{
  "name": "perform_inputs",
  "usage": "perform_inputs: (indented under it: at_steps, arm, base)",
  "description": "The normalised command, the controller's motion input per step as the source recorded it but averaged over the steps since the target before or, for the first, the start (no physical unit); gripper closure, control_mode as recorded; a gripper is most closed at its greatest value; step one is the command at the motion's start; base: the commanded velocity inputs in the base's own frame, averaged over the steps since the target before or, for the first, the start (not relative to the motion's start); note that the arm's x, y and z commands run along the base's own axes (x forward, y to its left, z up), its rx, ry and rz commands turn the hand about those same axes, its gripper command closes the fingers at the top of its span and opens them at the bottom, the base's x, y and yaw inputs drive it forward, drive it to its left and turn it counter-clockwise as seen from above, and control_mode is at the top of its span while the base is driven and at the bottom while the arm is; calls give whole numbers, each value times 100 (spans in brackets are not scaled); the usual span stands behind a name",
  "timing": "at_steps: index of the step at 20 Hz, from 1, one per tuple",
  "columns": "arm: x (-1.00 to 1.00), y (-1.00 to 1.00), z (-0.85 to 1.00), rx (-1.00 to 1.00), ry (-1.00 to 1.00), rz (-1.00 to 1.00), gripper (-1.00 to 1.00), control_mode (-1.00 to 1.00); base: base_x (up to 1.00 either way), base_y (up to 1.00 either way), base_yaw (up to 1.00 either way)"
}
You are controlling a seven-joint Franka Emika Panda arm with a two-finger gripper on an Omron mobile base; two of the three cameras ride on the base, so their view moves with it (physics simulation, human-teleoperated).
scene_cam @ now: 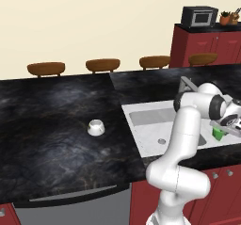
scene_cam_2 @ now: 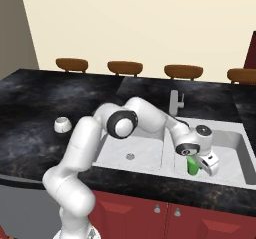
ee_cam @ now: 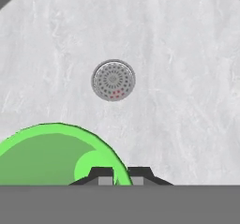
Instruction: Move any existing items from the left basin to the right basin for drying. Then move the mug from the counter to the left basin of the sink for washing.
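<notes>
You see the tool pinching the rim of the small, tapered, bright green cup, which hangs upright inside the right basin of the sink, near that basin's round drain.

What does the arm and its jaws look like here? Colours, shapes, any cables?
The arm is glossy white with thick rounded tubular links and dark, near-black round joint caps. The gripper has a white body and two small dark, blocky fingertips. No cables can be made out.
</notes>
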Motion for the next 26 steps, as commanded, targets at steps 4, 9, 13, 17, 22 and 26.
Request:
perform_inputs:
  at_steps: [4,9,13,17,22,26]
  arm:
    - [22,-6,-25,0,0,13,100,-100]
    - [18,-3,-26,0,0,12,100,-100]
    - [10,0,-23,0,0,12,100,-100]
    - [6,0,-18,0,3,10,100,-100]
    - [8,7,-13,-2,8,6,-100,-100]
    - [4,7,-1,-1,5,5,-100,-100]
  base:
    - [0,0,0]
    - [0,0,0]
    - [0,0,0]
    - [0,0,0]
    - [0,0,0]
    - [0,0,0]
